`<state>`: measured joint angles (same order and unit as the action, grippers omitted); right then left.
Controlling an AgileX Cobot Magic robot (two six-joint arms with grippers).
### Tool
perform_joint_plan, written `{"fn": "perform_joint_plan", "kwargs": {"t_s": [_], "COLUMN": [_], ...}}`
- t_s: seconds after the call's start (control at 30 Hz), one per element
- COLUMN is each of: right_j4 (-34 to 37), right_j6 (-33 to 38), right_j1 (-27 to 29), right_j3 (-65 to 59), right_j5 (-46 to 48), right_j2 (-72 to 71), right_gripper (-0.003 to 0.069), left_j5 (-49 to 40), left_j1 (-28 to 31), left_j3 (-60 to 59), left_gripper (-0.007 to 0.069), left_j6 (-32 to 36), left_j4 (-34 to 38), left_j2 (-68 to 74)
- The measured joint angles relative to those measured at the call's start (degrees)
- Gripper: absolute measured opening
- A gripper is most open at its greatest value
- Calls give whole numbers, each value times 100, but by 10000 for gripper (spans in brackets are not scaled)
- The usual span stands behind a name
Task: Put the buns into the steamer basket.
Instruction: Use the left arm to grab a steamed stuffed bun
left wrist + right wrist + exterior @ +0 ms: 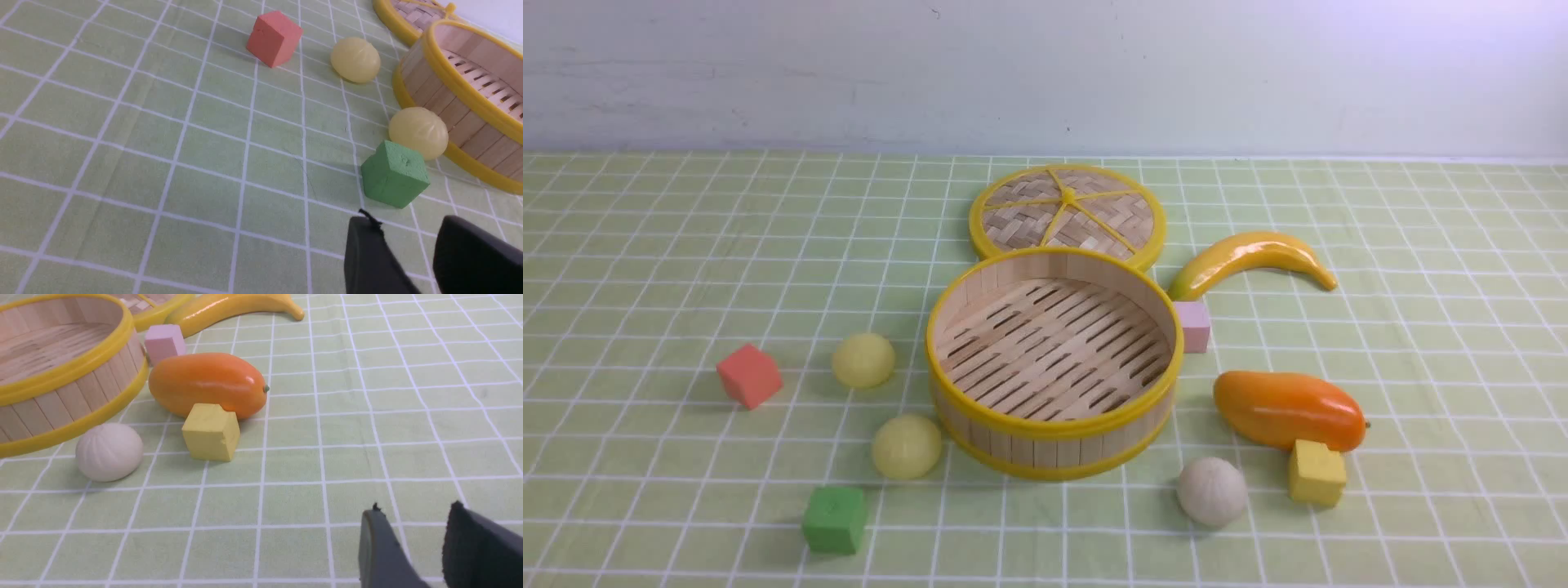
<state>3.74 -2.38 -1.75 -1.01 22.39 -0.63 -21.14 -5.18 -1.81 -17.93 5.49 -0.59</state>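
The steamer basket (1054,429) stands empty in the middle of the cloth, its slatted floor bare; it also shows as steamer basket (461,102) and steamer basket (61,375). Two pale yellow buns (863,360) (907,446) lie to its left, seen too as bun (355,60) and bun (419,132). An off-white pleated bun (1212,491) (109,452) lies at its front right. My left gripper (408,222) hovers open just short of the green cube, nothing between its fingers. My right gripper (414,510) is open and empty, well apart from the white bun. Neither gripper shows in the front view.
The woven lid (1067,214) lies behind the basket. A banana (1250,260), pink cube (1193,326), orange mango (1288,410) and yellow cube (1316,473) sit to the right. A red cube (749,375) and green cube (835,519) (394,173) sit to the left.
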Motion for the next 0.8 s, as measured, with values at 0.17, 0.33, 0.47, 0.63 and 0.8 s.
{"fn": "perform_joint_plan", "kwargs": {"t_s": [0.17,0.33,0.47,0.63,0.8], "right_j4": [0,0,0,0,0], "right_j6": [0,0,0,0,0], "right_j1": [0,0,0,0,0], "right_j3": [0,0,0,0,0], "right_j5": [0,0,0,0,0], "right_j2": [0,0,0,0,0], "right_gripper": [239,239,239,239,239], "left_j5": [0,0,0,18,610], "left_j1": [0,0,0,0,0], "left_j3": [0,0,0,0,0], "left_gripper": [237,239,238,238,238], "left_j6": [0,0,0,0,-473], "left_j4": [0,0,0,0,621], "left_j2": [0,0,0,0,0]}}
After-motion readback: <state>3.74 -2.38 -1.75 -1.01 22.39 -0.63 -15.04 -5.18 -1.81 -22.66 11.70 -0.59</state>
